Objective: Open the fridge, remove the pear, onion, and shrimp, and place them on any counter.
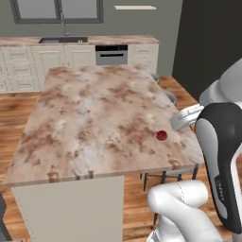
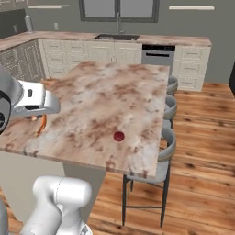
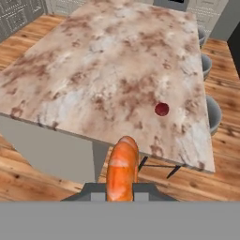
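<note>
**Shrimp in the pincer, short of the island's near edge**

Your gripper [image 3: 122,196] is clamped on the shrimp [image 3: 122,168], which sticks up orange between the two fingertips in the hand view. From there it sits over the floor side of the counter [image 3: 93,70], just short of the near edge, with wooden floor below. In the right base view the shrimp [image 2: 42,124] shows as an orange sliver under the white hand at the counter's left side.

The onion [image 1: 161,135] lies on the counter [image 1: 94,108] close to the near right corner, a little in from both edges. The stone to its left and beyond it is bare all the way to the far edge.

Along the counter's right side stand three stools [image 2: 166,151], tucked close under the overhang. Past them the floor is open.
</note>
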Available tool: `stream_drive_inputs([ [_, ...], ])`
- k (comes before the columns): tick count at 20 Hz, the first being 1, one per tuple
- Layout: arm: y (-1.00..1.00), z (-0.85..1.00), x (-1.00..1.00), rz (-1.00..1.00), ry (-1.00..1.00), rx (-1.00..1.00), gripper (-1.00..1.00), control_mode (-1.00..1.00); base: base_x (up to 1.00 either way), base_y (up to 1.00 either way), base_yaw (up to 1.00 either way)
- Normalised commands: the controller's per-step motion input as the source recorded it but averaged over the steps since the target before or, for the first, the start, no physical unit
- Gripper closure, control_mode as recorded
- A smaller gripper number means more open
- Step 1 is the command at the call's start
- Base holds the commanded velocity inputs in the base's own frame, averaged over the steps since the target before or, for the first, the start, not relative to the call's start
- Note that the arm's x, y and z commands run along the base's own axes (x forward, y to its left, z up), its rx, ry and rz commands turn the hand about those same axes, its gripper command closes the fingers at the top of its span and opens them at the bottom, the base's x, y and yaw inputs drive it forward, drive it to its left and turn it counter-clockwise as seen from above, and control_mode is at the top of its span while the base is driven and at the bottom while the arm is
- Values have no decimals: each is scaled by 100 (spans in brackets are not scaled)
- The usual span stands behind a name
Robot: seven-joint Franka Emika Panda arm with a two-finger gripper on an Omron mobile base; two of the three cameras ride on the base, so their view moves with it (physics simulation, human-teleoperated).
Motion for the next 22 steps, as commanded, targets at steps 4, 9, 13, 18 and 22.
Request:
stream_drive_inputs([
  [4, 0, -3, 15, -2, 4, 0, 100, -100, 21, 0, -2],
  [9, 0, -10, 69, -3, 16, 0, 100, -100, 0, 0, 0],
  [13, 0, -33, 83, 2, 20, 1, 100, -100, 0, 0, 0],
  [18, 0, -80, 73, 6, 4, 0, 100, -100, 0, 0, 0],
  [22, 0, -95, 71, 3, -4, -4, 100, -100, 0, 0, 0],
])
